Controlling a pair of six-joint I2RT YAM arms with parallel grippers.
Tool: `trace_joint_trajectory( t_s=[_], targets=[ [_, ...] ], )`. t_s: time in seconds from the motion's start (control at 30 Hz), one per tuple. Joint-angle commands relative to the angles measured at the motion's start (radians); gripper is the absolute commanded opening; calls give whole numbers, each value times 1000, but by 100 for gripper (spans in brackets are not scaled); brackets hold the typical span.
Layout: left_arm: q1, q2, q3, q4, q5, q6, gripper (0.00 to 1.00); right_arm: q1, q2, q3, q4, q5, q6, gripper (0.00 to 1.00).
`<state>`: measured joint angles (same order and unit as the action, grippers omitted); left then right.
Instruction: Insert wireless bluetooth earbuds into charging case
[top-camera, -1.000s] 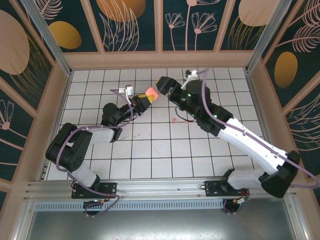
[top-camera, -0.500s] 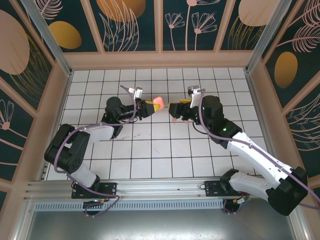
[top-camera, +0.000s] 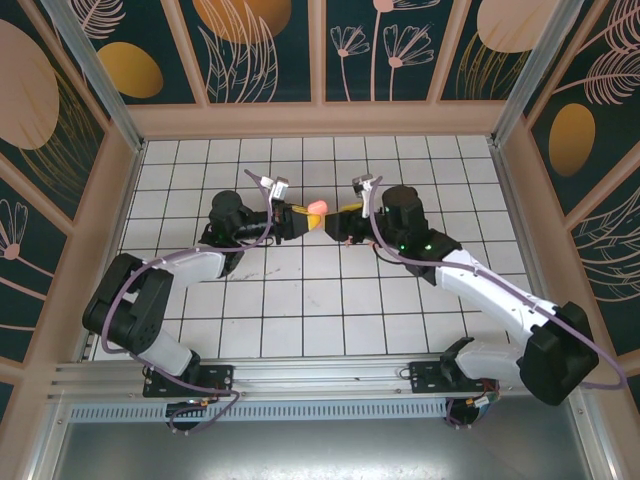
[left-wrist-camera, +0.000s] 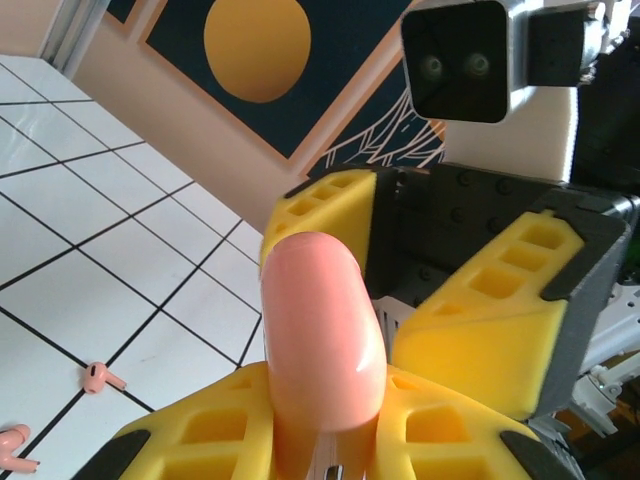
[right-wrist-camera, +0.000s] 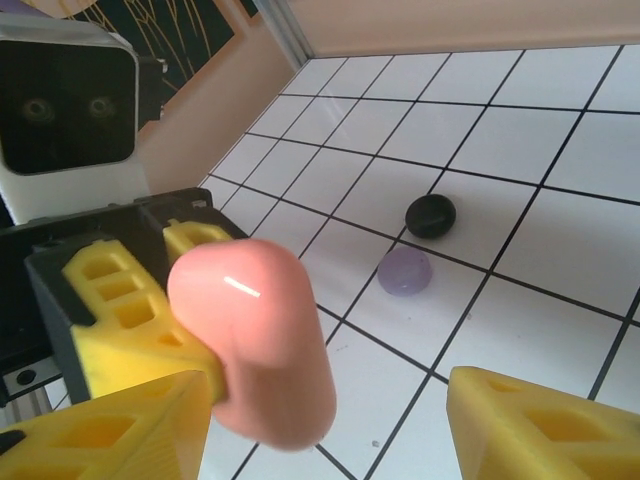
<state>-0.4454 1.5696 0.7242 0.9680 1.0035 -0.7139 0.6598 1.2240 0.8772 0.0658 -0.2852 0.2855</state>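
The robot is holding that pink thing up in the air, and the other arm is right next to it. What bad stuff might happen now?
1. The pink case is held off the tiles by the left end effector alone, gripped at one end. A nudge could make it slip and fall.
2. The open right end effector is very close, so the yellow fingers might bump.
3. Two pink earbuds lie on the tiles nearby. A falling case could scatter them.

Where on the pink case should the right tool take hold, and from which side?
On the free rounded end of the pink case, coming head-on, opposite the left tool, which clamps the other end. The open right tool faces that end; this seems safest.
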Motion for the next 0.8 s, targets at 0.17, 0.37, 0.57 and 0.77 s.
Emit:
trace_joint_trajectory(
  t_s=[0.17, 0.37, 0.57, 0.77],
  targets=[
    [1, -51, 21, -28, 47, 41, 0, -26, 48, 21, 67, 15, -5, 59],
    [1, -85, 18, -32, 57, 46, 0, -95, 37, -61, 110, 19, 44, 54],
    [1, -100, 15, -49, 49, 59, 0, -107, 12, -83, 101, -11, 71, 52],
    [1, -98, 9, -43, 48, 66, 0, -107, -129, -158, 148, -115, 119, 52]
  ],
)
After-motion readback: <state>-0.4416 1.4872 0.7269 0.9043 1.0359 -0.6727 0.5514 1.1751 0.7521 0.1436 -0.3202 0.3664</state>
